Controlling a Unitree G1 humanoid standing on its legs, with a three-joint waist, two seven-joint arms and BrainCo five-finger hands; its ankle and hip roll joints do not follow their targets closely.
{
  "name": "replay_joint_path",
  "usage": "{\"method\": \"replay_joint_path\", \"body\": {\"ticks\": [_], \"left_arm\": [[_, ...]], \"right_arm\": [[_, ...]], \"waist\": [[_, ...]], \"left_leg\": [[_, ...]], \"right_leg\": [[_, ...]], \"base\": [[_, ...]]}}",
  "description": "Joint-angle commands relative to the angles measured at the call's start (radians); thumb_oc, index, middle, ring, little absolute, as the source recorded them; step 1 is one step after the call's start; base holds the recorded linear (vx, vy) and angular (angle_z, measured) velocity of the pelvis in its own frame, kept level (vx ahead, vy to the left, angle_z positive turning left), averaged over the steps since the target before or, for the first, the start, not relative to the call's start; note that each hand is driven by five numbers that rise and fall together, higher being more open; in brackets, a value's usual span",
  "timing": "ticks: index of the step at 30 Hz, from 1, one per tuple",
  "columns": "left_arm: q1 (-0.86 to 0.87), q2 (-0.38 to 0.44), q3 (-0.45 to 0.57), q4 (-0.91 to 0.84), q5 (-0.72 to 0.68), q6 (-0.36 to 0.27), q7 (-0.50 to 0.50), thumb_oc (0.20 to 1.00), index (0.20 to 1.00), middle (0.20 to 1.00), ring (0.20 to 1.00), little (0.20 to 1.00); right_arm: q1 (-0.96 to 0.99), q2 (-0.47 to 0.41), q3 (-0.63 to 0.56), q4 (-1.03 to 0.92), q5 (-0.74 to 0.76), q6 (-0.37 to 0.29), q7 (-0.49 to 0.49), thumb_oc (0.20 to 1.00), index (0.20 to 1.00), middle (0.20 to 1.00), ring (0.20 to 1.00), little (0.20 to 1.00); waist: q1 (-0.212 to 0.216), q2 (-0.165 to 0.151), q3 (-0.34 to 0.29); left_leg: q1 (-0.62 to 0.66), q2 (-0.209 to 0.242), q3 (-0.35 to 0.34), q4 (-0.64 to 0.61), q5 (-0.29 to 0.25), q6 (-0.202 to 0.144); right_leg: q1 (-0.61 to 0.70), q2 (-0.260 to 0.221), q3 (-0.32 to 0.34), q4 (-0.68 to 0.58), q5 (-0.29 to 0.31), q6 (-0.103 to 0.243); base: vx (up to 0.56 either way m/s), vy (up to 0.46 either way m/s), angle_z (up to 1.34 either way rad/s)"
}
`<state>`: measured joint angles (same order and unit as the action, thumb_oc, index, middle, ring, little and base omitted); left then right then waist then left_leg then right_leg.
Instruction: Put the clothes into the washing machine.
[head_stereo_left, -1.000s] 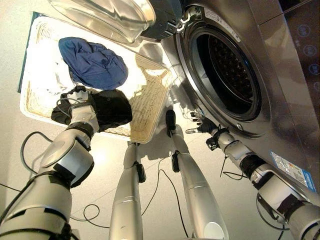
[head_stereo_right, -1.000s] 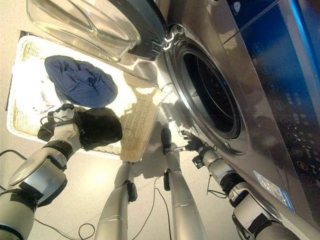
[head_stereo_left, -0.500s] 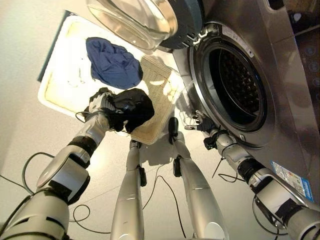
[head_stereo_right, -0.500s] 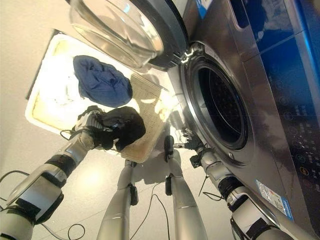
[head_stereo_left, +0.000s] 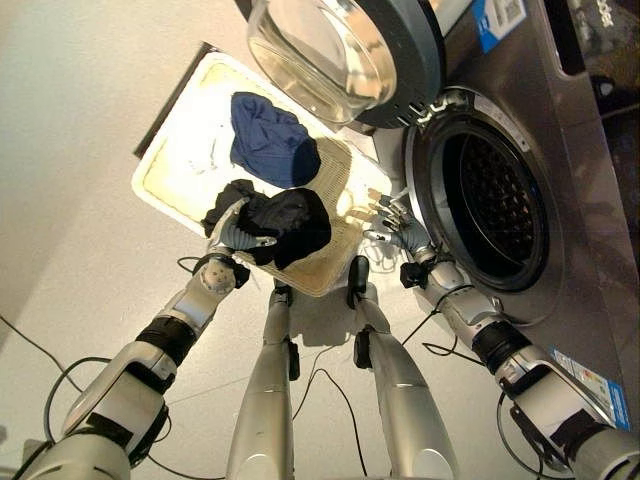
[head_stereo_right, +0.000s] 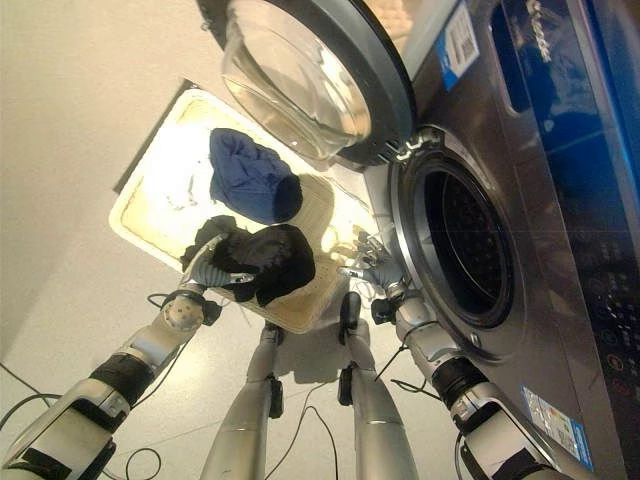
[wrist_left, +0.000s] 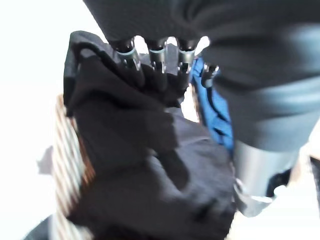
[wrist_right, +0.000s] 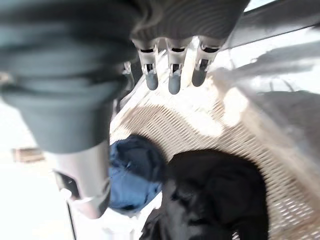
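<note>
My left robot hand (head_stereo_left: 232, 232) has risen open from the black garment (head_stereo_left: 285, 225) in the wicker laundry basket (head_stereo_left: 180, 190) since a second ago, when it still lay on the cloth near the basket's front edge. My head has also tipped, so the whole scene sits differently. I judge the pick not yet done and the carry to the drum not begun. My fingers (wrist_left: 150, 55) are spread open over the black cloth, which lies bunched below them, in the basket. The blue garment (head_stereo_left: 272, 140) and a white one (head_stereo_left: 205, 155) lie in the basket. My right robot hand (head_stereo_left: 392, 222) hovers with relaxed fingers, holding nothing, between the basket and the washing machine drum opening (head_stereo_left: 495, 210), whose door (head_stereo_left: 345, 55) stands swung wide.
</note>
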<state>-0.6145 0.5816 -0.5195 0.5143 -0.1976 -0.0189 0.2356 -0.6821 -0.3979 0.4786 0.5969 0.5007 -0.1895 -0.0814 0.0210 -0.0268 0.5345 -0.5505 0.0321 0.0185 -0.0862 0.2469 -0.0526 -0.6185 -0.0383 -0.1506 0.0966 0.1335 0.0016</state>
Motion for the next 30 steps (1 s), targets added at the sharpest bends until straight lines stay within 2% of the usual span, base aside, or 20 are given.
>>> {"method": "replay_joint_path", "body": {"ticks": [1,5,8,9,11,12,14,16,20,22,24,25,26,28,30], "left_arm": [[0.011,-0.043,0.032,-0.053,-0.08,-0.052,-0.071,0.2,0.2,0.2,0.2,0.2],[0.028,-0.024,0.028,-0.168,-0.129,-0.059,-0.173,0.2,0.2,0.2,0.2,0.2],[0.033,-0.016,0.026,-0.207,-0.123,-0.058,-0.193,0.2,0.2,0.2,0.2,0.2],[0.033,-0.009,0.023,-0.226,-0.119,-0.059,-0.202,0.2,0.2,0.2,0.2,0.2],[0.037,0.007,0.022,-0.255,-0.117,-0.066,-0.22,0.2,0.2,0.2,0.2,0.2],[0.039,0.012,0.022,-0.268,-0.115,-0.068,-0.225,0.2,0.2,0.2,0.2,0.2],[0.036,0.033,0.02,-0.289,-0.121,-0.076,-0.231,0.2,0.2,0.2,0.2,0.2],[0.033,0.044,0.018,-0.305,-0.118,-0.078,-0.232,0.2,0.2,0.2,0.2,0.2],[0.027,0.064,0.017,-0.324,-0.071,-0.081,-0.181,0.2,0.2,0.2,0.2,0.2],[0.018,0.082,0.025,-0.32,-0.005,-0.07,-0.1,0.2,0.2,0.2,0.2,0.2],[0.014,0.09,0.039,-0.3,0.085,-0.03,0.008,0.2,0.2,0.2,0.2,0.2],[0.01,0.095,0.045,-0.279,0.145,-0.006,0.064,0.573,0.573,0.573,0.573,0.573],[0.01,0.098,0.046,-0.268,0.173,0.006,0.089,1.0,1.0,1.0,1.0,1.0],[-0.001,0.107,0.056,-0.23,0.237,0.056,0.129,1.0,1.0,1.0,1.0,1.0],[-0.001,0.103,0.057,-0.209,0.254,0.077,0.134,1.0,1.0,1.0,1.0,1.0]], "right_arm": [[0.0,-0.003,-0.028,-0.074,-0.007,-0.002,0.01,1.0,1.0,1.0,1.0,1.0],[-0.023,-0.008,-0.003,-0.083,-0.02,0.034,0.074,1.0,1.0,1.0,1.0,1.0],[-0.028,-0.014,0.016,-0.092,-0.007,0.072,0.126,1.0,1.0,1.0,1.0,1.0],[-0.027,-0.018,0.029,-0.098,-0.002,0.092,0.176,1.0,1.0,1.0,1.0,1.0],[-0.019,-0.032,0.063,-0.122,0.026,0.186,0.298,1.0,1.0,1.0,1.0,1.0],[-0.014,-0.039,0.078,-0.127,0.036,0.212,0.337,1.0,1.0,1.0,1.0,1.0],[-0.011,-0.058,0.104,-0.134,0.036,0.228,0.416,1.0,1.0,1.0,1.0,1.0],[-0.013,-0.075,0.13,-0.143,0.008,0.23,0.449,1.0,1.0,1.0,1.0,1.0],[-0.025,-0.116,0.169,-0.133,-0.097,0.187,0.402,1.0,1.0,1.0,1.0,1.0],[-0.032,-0.133,0.172,-0.121,-0.093,0.181,0.377,1.0,1.0,1.0,1.0,1.0],[-0.033,-0.136,0.163,-0.1,-0.082,0.175,0.361,1.0,1.0,1.0,1.0,1.0],[-0.032,-0.132,0.156,-0.088,-0.08,0.173,0.352,1.0,1.0,1.0,1.0,1.0],[-0.029,-0.131,0.153,-0.082,-0.078,0.174,0.346,1.0,1.0,1.0,1.0,1.0],[-0.028,-0.124,0.137,-0.067,-0.057,0.181,0.328,1.0,1.0,1.0,1.0,1.0],[-0.021,-0.12,0.128,-0.063,-0.047,0.187,0.32,1.0,1.0,1.0,1.0,1.0]], "waist": [[-0.01,0.024,-0.015],[0.007,0.037,-0.015],[0.012,0.04,-0.015],[0.014,0.04,-0.015],[0.017,0.038,-0.015],[0.019,0.037,-0.015],[0.023,0.032,-0.015],[0.027,0.026,-0.015],[0.033,0.02,-0.015],[0.035,0.017,-0.015],[0.039,0.017,-0.015],[0.04,0.016,-0.015],[0.041,0.016,-0.015],[0.041,0.013,-0.015],[0.039,0.013,-0.015]], "left_leg": [[0.013,-0.056,0.057,-0.001,-0.045,-0.026],[0.029,-0.064,0.05,-0.001,-0.048,-0.019],[0.033,-0.065,0.052,-0.001,-0.048,-0.018],[0.035,-0.066,0.053,-0.001,-0.048,-0.017],[0.04,-0.065,0.054,-0.001,-0.048,-0.017],[0.04,-0.066,0.053,-0.001,-0.047,-0.017],[0.042,-0.065,0.054,-0.001,-0.047,-0.018],[0.045,-0.066,0.052,-0.001,-0.046,-0.018],[0.05,-0.067,0.05,-0.001,-0.05,-0.018],[0.047,-0.07,0.047,-0.001,-0.047,-0.016],[0.051,-0.074,0.043,-0.001,-0.048,-0.014],[0.051,-0.075,0.042,0.0,-0.048,-0.014],[0.056,-0.075,0.042,0.0,-0.051,-0.015],[0.047,-0.075,0.041,0.006,-0.05,-0.014],[0.045,-0.076,0.042,0.008,-0.051,-0.014]], "right_leg": [[0.03,-0.004,-0.008,-0.124,0.111,0.095],[0.051,-0.012,-0.019,-0.127,0.108,0.096],[0.057,-0.016,-0.025,-0.128,0.106,0.097],[0.06,-0.018,-0.028,-0.128,0.106,0.099],[0.068,-0.021,-0.033,-0.13,0.103,0.099],[0.068,-0.022,-0.035,-0.131,0.103,0.1],[0.073,-0.024,-0.041,-0.132,0.101,0.102],[0.078,-0.026,-0.045,-0.134,0.101,0.103],[0.088,-0.027,-0.05,-0.138,0.099,0.105],[0.082,-0.028,-0.05,-0.134,0.098,0.104],[0.084,-0.027,-0.051,-0.13,0.095,0.104],[0.083,-0.028,-0.05,-0.126,0.092,0.103],[0.088,-0.028,-0.051,-0.125,0.088,0.103],[0.078,-0.03,-0.049,-0.117,0.084,0.101],[0.075,-0.03,-0.049,-0.112,0.081,0.1]], "base": [[-0.02,0.003,0.06],[0.0,0.001,0.02],[0.0,0.003,0.04],[0.0,-0.001,0.07],[0.0,0.0,0.02],[0.0,0.0,0.0],[0.0,0.0,0.0],[0.0,0.0,0.0],[0.0,0.0,0.0],[0.0,0.0,0.0],[0.01,-0.004,0.02],[0.02,-0.01,0.04],[0.01,-0.012,0.04],[0.0,0.0,0.0],[0.0,0.0,0.0]]}}
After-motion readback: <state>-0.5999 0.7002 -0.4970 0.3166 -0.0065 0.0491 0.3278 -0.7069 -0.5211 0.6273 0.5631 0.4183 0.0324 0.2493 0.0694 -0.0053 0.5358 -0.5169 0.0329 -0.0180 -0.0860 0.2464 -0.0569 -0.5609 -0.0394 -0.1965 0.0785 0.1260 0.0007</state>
